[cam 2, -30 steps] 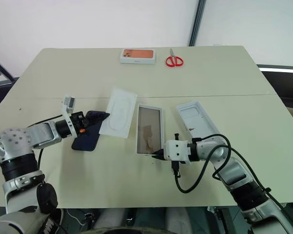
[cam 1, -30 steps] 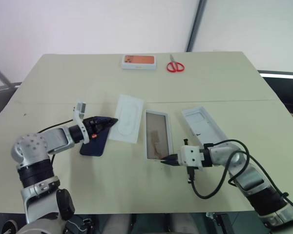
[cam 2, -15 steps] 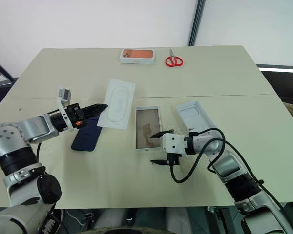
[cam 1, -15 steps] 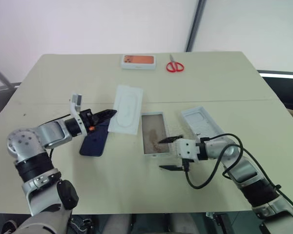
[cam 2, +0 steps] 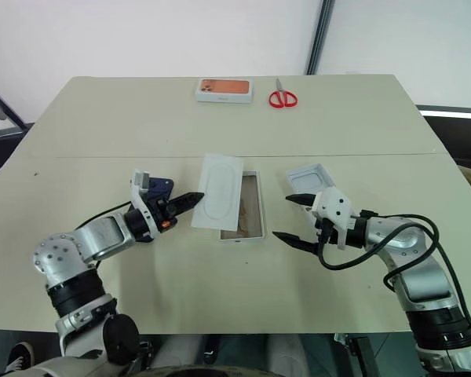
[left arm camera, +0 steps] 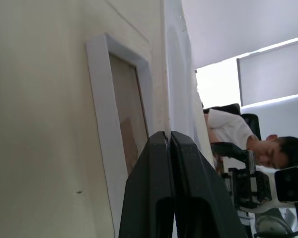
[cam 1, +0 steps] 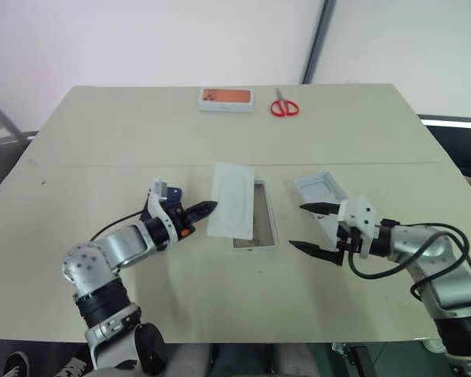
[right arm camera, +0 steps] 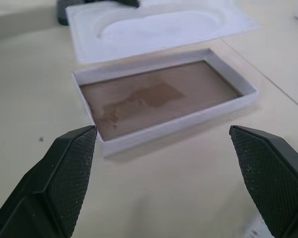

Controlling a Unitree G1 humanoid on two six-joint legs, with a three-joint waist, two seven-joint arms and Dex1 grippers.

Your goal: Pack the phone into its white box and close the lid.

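Observation:
The white box lies open on the table with its brownish floor showing. A flat white card with an oval outline overlaps the box's left side. My left gripper is shut on that card's left edge, seen edge-on in the left wrist view. The dark blue phone lies just behind this gripper, mostly hidden. My right gripper stands open to the right of the box, nothing between its fingers. The lid lies underside up just behind it. The right wrist view looks onto the box and the card.
A small orange-topped white box and red scissors sit at the table's far edge. A seam runs across the tabletop. A person sits beyond the table in the left wrist view.
My right gripper opened at the box's near end and drew back to the right. My left gripper moved right with the card, which now overlaps the box. The camera view also shifted.

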